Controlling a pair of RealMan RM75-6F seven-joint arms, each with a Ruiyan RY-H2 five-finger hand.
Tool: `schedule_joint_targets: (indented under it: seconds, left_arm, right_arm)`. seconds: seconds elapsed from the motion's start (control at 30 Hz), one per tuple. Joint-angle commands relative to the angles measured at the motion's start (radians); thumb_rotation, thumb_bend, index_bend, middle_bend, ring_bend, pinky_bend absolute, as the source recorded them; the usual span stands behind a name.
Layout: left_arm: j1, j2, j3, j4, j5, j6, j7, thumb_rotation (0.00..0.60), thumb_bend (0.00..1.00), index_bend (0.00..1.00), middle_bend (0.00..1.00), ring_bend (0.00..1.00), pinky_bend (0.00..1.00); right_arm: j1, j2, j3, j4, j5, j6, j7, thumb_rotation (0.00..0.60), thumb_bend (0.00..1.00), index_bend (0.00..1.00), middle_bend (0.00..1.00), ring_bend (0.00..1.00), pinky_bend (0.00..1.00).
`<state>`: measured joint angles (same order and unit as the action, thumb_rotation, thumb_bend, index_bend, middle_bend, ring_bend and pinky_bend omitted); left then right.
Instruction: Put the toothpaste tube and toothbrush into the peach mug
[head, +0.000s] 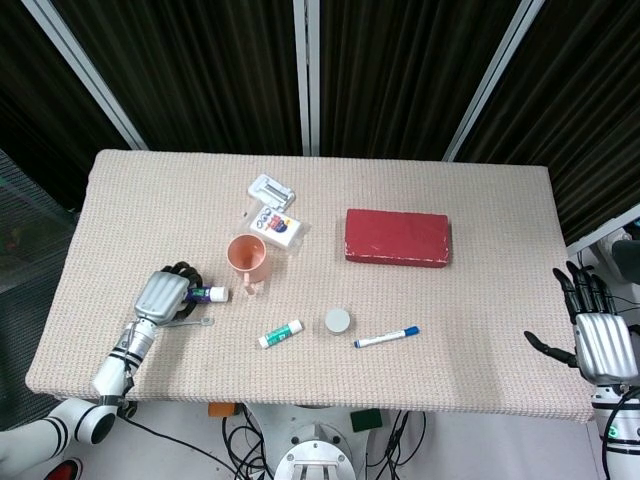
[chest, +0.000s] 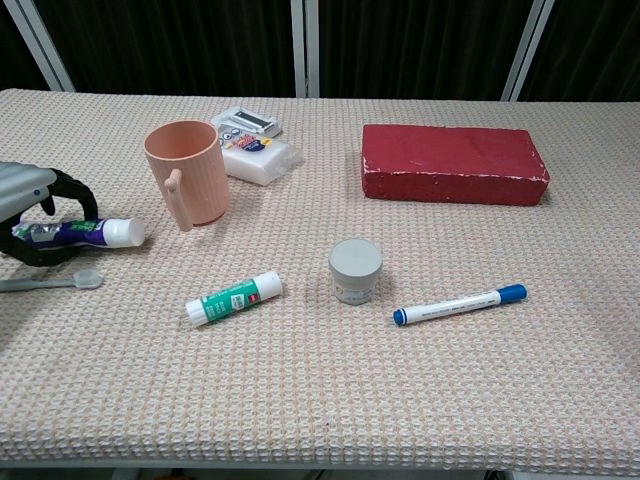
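Peach mug (chest: 188, 171) stood just right of the toothpaste tube (chest: 80, 232) gripped by the left hand (head: 165, 296), toothbrush (chest: 52, 282) nearer; only the head view showed the right hand (head: 598, 335) spread empty off the bench (head: 480, 250).

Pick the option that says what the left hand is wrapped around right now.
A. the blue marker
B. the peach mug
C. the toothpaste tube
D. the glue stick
C: the left hand curls its dark fingers around the toothpaste tube, whose white cap sticks out toward the peach mug, while the toothbrush lies on the table just in front of the hand.
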<state>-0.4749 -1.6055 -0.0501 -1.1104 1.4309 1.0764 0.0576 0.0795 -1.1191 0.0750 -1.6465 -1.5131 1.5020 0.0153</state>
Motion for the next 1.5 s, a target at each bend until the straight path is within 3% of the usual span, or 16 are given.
schedule_joint_targets:
  seconds: [0.03,0.2,0.37,0.7,0.9,1.1,1.3,1.5]
  left_arm:
    - [-0.003,-0.001,-0.003,-0.003,-0.002,-0.001,-0.003,0.6,0.34,0.49,0.36,0.23,0.37]
    - [0.002,0.004,-0.014,-0.022,-0.015,0.011,-0.018,0.6,0.43,0.61,0.4,0.24,0.39]
    - [0.023,0.027,-0.04,-0.041,-0.029,0.055,-0.109,0.6,0.46,0.68,0.47,0.31,0.47]
    - [0.054,0.14,-0.091,-0.065,-0.037,0.104,-0.408,0.6,0.46,0.72,0.63,0.46,0.59]
    - [0.053,0.231,-0.125,-0.124,-0.055,0.095,-0.501,0.6,0.46,0.74,0.67,0.49,0.6]
    - [0.028,0.291,-0.196,-0.248,-0.082,0.084,-0.639,0.6,0.46,0.75,0.69,0.5,0.6]
    - [-0.027,0.238,-0.273,-0.338,-0.117,0.078,-0.747,0.6,0.45,0.75,0.69,0.5,0.6]
    - [-0.09,0.078,-0.311,-0.285,-0.16,0.087,-0.761,0.6,0.46,0.75,0.69,0.5,0.6]
  right_arm:
    - [0.0,0.0,0.0,0.001,0.001,-0.001,-0.001,0.502,0.35,0.0,0.0,0.0,0.0]
    - [0.0,0.002,0.003,0.002,0.005,-0.002,0.002,0.502,0.35,0.0,0.0,0.0,0.0]
    - [-0.001,0.001,0.002,0.01,0.005,-0.002,0.012,0.502,0.35,0.0,0.0,0.0,0.0]
    - [-0.005,-0.003,0.003,0.024,0.0,0.008,0.03,0.502,0.35,0.0,0.0,0.0,0.0]
    - [-0.006,-0.009,0.002,0.031,-0.001,0.009,0.034,0.502,0.36,0.0,0.0,0.0,0.0]
    - [-0.006,-0.01,0.007,0.033,-0.005,0.019,0.037,0.501,0.36,0.0,0.0,0.0,0.0]
    - [-0.002,-0.011,0.012,0.022,-0.011,0.023,0.031,0.502,0.36,0.0,0.0,0.0,0.0]
    - [-0.005,0.002,0.016,0.005,-0.014,0.034,0.03,0.502,0.36,0.0,0.0,0.0,0.0]
